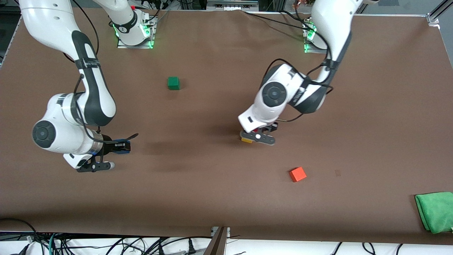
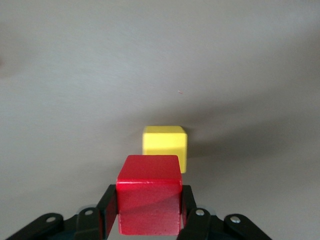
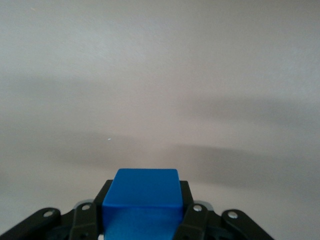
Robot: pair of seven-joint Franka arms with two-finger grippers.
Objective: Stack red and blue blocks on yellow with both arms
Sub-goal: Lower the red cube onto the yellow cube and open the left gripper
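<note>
My left gripper (image 1: 261, 134) is well above the middle of the table, shut on the red cube (image 2: 149, 195), which sits between its two fingers (image 2: 107, 212). The yellow cube (image 2: 165, 146) rests on the table below the red one. In the front view only a corner of the yellow cube (image 1: 246, 140) shows under the left hand. The two cubes do not touch. My right gripper (image 1: 122, 146) is toward the right arm's end of the table, shut on the blue cube (image 3: 142, 200) and holding it above the tabletop.
A dark green cube (image 1: 173, 83) lies farther from the front camera, between the two arms. An orange-red cube (image 1: 297, 174) lies nearer to the camera than the left hand. A green cloth (image 1: 435, 210) lies at the near corner at the left arm's end.
</note>
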